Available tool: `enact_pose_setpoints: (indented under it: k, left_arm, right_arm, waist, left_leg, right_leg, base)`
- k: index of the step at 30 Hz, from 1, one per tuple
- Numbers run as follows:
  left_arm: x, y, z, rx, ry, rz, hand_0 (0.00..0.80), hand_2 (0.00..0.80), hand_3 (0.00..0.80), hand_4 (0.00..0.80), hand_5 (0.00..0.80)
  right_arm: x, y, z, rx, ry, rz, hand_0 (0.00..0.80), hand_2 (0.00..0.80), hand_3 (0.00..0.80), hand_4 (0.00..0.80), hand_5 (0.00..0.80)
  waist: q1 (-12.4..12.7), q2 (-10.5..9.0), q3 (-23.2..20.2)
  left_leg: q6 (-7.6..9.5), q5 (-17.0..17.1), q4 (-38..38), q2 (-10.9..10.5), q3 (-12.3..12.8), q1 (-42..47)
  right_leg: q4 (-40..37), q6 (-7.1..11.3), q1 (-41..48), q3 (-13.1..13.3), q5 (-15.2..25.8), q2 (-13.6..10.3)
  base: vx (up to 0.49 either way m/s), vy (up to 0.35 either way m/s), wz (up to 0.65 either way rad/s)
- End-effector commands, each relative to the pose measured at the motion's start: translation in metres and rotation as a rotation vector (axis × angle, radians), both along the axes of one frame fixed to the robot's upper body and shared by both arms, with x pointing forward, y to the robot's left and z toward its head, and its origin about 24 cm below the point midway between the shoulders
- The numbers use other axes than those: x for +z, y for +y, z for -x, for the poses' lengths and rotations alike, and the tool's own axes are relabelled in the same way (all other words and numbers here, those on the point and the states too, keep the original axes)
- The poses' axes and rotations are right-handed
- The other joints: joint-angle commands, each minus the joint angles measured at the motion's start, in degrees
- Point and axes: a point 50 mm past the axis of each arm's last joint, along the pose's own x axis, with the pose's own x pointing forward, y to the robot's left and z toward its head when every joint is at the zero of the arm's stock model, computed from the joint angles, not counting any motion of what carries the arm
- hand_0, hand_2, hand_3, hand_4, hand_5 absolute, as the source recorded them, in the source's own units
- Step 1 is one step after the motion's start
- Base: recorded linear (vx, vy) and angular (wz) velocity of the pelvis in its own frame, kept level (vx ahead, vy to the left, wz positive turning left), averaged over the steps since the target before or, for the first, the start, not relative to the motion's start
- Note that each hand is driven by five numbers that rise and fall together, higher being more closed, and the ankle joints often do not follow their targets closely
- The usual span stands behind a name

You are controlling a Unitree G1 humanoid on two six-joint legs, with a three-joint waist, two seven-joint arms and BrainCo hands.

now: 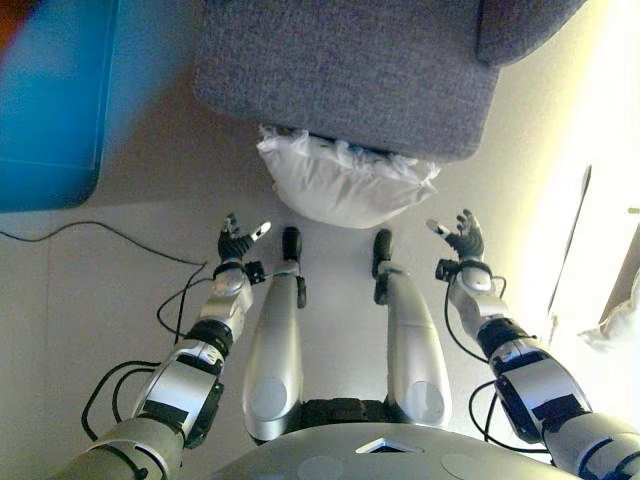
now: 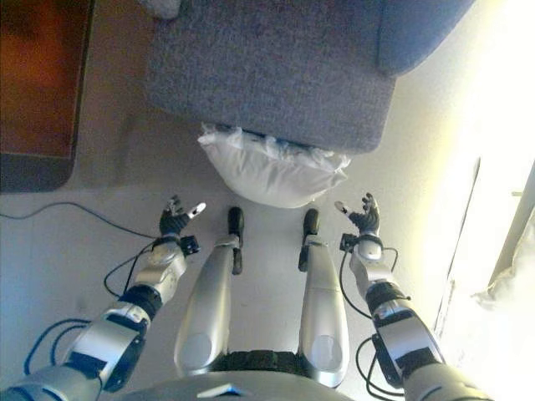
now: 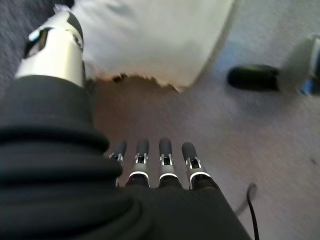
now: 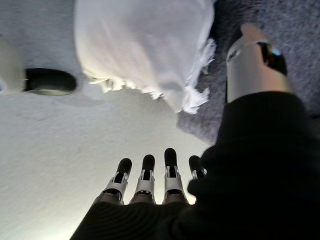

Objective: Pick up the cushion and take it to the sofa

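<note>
A white cushion (image 1: 345, 180) with a frilled edge lies on the floor, tucked against the front of the grey sofa (image 1: 350, 70). It also shows in the left wrist view (image 3: 150, 35) and the right wrist view (image 4: 140, 40). My left hand (image 1: 237, 242) is open and empty above the floor, to the left of the cushion and apart from it. My right hand (image 1: 462, 236) is open and empty to the right of the cushion, also apart from it. In each wrist view the fingers (image 3: 165, 160) (image 4: 145, 175) are straight and hold nothing.
A low table with a glossy top stands at the far left. A thin black cord (image 1: 100, 232) runs over the floor at the left. Pale cloth (image 1: 615, 325) hangs at the right edge.
</note>
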Motion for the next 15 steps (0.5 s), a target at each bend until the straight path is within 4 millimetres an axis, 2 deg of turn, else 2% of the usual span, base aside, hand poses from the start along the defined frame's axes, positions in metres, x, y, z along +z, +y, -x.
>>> enact_pose_setpoints:
  k: [1,5,6,15]
  left_arm:
    - [0.017,-0.003,-0.008,0.015,-0.093,0.01,0.0,0.0,0.0,0.0,0.0]
    - [0.037,0.0,-0.02,0.017,-0.163,-0.019,0.0,0.0,0.0,0.0,0.0]
    - [0.04,0.001,-0.021,0.015,-0.179,-0.021,0.0,0.0,0.0,0.0,0.0]
    - [0.077,0.012,-0.034,0.028,-0.32,-0.07,0.0,0.0,0.0,0.0,0.0]
  right_arm:
    - [0.019,-0.01,-0.004,-0.016,-0.078,0.015,0.0,0.0,0.0,0.0,0.0]
    - [0.036,-0.009,-0.014,-0.011,-0.125,0.008,0.0,0.0,0.0,0.0,0.0]
    - [0.037,-0.01,-0.015,-0.012,-0.131,0.008,0.0,0.0,0.0,0.0,0.0]
    - [0.061,-0.02,-0.025,-0.005,-0.204,0.032,0.0,0.0,0.0,0.0,0.0]
  waist:
    - [-1.43,0.66,-1.37]
    - [-1.75,0.73,-0.44]
    - [-1.75,0.82,-0.12]
    - [-1.88,1.28,1.38]
  left_leg:
    - [6.0,0.31,3.31,-4.87,4.04,-6.55]
    - [5.85,-0.28,7.16,-4.81,4.27,-11.95]
    - [5.6,-2.32,8.93,-4.96,4.09,-12.41]
    - [6.06,-8.19,26.1,-5.4,4.7,-25.65]
  right_leg:
    - [0.93,-2.68,-4.31,-2.69,1.79,3.62]
    - [5.47,-3.06,-9.48,-2.32,1.44,3.75]
    - [7.26,-2.82,-9.91,-2.04,-0.33,3.85]
    - [23.76,-3.74,-22.98,-1.99,-3.91,3.61]
  base:
    - [-0.034,0.017,0.0]
    - [-0.02,0.008,-0.06]
    - [0.035,0.008,-0.05]
    - [-0.049,0.01,-0.06]
